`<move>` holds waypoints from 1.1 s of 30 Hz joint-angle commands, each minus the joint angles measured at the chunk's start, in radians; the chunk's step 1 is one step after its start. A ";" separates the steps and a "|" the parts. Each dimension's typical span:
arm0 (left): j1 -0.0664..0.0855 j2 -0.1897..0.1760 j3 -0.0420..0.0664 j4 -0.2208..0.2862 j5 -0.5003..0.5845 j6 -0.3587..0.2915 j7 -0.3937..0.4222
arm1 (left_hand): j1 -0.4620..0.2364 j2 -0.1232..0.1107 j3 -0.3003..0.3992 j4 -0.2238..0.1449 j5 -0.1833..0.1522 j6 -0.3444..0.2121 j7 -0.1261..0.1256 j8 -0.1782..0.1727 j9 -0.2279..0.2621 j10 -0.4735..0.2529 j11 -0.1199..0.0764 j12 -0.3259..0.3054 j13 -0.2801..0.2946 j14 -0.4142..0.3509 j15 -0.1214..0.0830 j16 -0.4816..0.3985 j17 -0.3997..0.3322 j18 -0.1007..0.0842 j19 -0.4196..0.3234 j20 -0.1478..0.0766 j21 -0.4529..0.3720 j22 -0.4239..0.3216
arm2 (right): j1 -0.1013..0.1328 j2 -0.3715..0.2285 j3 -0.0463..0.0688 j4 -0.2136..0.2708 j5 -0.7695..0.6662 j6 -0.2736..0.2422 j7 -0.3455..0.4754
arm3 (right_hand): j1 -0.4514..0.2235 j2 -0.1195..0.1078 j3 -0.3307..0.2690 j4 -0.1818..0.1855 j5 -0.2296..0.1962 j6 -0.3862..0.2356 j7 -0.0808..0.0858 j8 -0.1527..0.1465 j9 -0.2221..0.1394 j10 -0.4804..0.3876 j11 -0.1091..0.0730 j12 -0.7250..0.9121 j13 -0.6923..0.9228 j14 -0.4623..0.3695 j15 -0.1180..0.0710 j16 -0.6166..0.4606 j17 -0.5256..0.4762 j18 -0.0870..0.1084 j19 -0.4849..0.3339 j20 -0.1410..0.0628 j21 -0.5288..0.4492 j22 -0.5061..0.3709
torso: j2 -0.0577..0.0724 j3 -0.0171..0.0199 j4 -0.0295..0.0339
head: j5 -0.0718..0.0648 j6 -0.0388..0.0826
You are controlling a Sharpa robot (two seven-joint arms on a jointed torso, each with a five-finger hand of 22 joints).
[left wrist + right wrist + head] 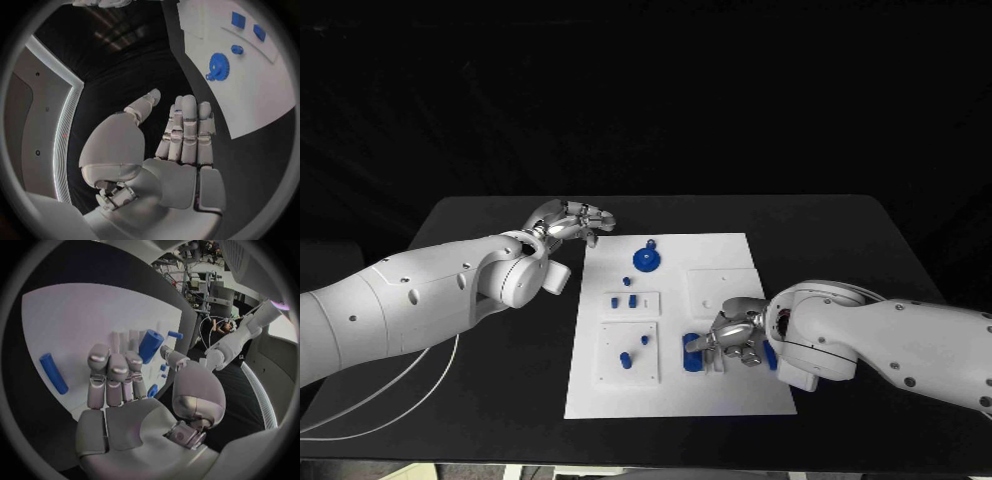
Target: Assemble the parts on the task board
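The white task board [718, 400] lies in the middle of the black table. A blue gear [646, 258] sits near its far edge and shows in the left wrist view [217, 65] too. Small blue pegs [623, 300] stand in a square plate left of centre. My left hand [570, 222] hovers over the table by the board's far left corner, fingers straight, holding nothing [181, 135]. My right hand [733, 340] hangs low over the board's right side with its fingers apart [115, 377]. A blue cylinder [150, 345] lies just beyond its fingertips, and another blue cylinder [53, 372] lies off to one side.
A lower square plate [610, 375] on the board carries two more blue pegs [627, 358]. A raised white square [726, 285] sits at the board's right. A white cable [387, 395] trails over the table's left front. Black table surface surrounds the board.
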 commanded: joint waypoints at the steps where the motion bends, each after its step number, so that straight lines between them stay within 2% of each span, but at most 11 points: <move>1: 0.000 0.001 0.001 0.002 0.005 0.013 0.003 | -0.011 -0.001 0.001 0.005 0.001 -0.005 0.005 0.006 -0.002 -0.002 0.002 -0.002 -0.001 0.001 0.006 -0.003 0.002 0.019 0.004 -0.010 -0.003 0.001 | -0.004 0.000 -0.003 -0.001 -0.018 -0.005 0.005 | 0.001 -0.001 -0.005 -0.001 -0.004 -0.006 0.000 -0.005 0.000 -0.007 0.001 -0.004 0.002 -0.001 -0.004 -0.006 0.001 0.059 -0.002 -0.008 0.003 0.009 | 0.000 0.0005 -0.0002 | 0.001 0.000; 8: 0.000 0.001 0.001 0.002 0.005 0.013 0.002 | -0.011 -0.001 0.001 0.006 0.001 -0.005 0.005 0.006 -0.002 -0.002 0.002 -0.002 -0.001 0.001 0.006 -0.003 0.002 0.019 0.004 -0.010 -0.003 0.001 | -0.005 -0.008 -0.003 0.004 -0.034 0.003 0.028 | 0.009 -0.005 -0.010 -0.008 -0.004 -0.007 0.000 -0.005 0.001 -0.008 0.001 -0.004 0.002 -0.002 -0.004 -0.006 0.001 0.059 -0.002 -0.010 0.002 0.008 | 0.000 0.0005 -0.0009 | 0.003 0.000; 12: 0.000 0.001 0.001 0.001 0.005 0.013 0.003 | -0.011 -0.001 0.001 0.006 0.001 -0.006 0.005 0.006 -0.002 -0.002 0.002 -0.002 -0.001 0.001 0.006 -0.003 0.002 0.019 0.004 -0.010 -0.003 0.001 | -0.006 -0.020 -0.003 0.018 -0.045 0.037 0.096 | 0.045 -0.014 -0.018 -0.040 -0.004 -0.008 0.000 -0.005 0.003 -0.008 0.001 -0.004 0.003 -0.002 -0.005 -0.008 0.002 0.059 -0.003 -0.013 0.002 0.008 | 0.000 0.0008 -0.0007 | 0.002 0.002; 16: 0.000 0.001 0.001 0.001 0.005 0.014 0.002 | -0.011 -0.001 0.001 0.006 0.000 -0.006 0.005 0.006 -0.002 -0.002 0.002 -0.002 -0.001 0.001 0.006 -0.003 0.002 0.019 0.004 -0.010 -0.003 0.002 | -0.008 -0.032 -0.003 0.033 -0.045 0.053 0.126 | 0.072 -0.016 -0.029 -0.066 -0.003 -0.009 0.000 -0.006 0.005 -0.009 0.002 -0.004 0.003 -0.003 -0.004 -0.010 0.002 0.059 -0.004 -0.013 0.000 0.007 | 0.001 0.0013 -0.0004 | 0.002 0.003; 22: 0.000 0.000 0.001 0.001 0.005 0.014 0.002 | -0.011 -0.001 0.001 0.006 0.000 -0.006 0.005 0.006 -0.002 -0.003 0.002 -0.002 -0.001 0.001 0.006 -0.003 0.002 0.019 0.004 -0.010 -0.004 0.002 | -0.008 -0.051 -0.002 0.048 -0.045 0.065 0.136 | 0.100 -0.004 -0.065 -0.114 0.001 -0.007 0.000 -0.007 0.006 -0.009 0.002 -0.005 0.004 -0.002 -0.004 -0.012 0.004 0.059 -0.006 -0.010 -0.002 0.006 | 0.000 0.0011 -0.0006 | 0.003 0.004; 33: 0.000 0.001 0.001 0.001 0.005 0.014 0.002 | -0.010 -0.001 0.001 0.006 0.000 -0.006 0.005 0.006 -0.002 -0.003 0.002 -0.002 -0.001 0.001 0.006 -0.003 0.002 0.019 0.004 -0.010 -0.004 0.002 | -0.008 -0.048 -0.002 0.045 -0.062 0.065 0.126 | 0.114 0.019 -0.076 -0.138 0.002 -0.003 -0.001 -0.008 0.006 -0.007 0.001 -0.006 0.003 -0.001 -0.005 -0.013 0.005 0.059 -0.005 -0.009 -0.004 0.005 | 0.001 0.0005 -0.0001 | 0.001 0.004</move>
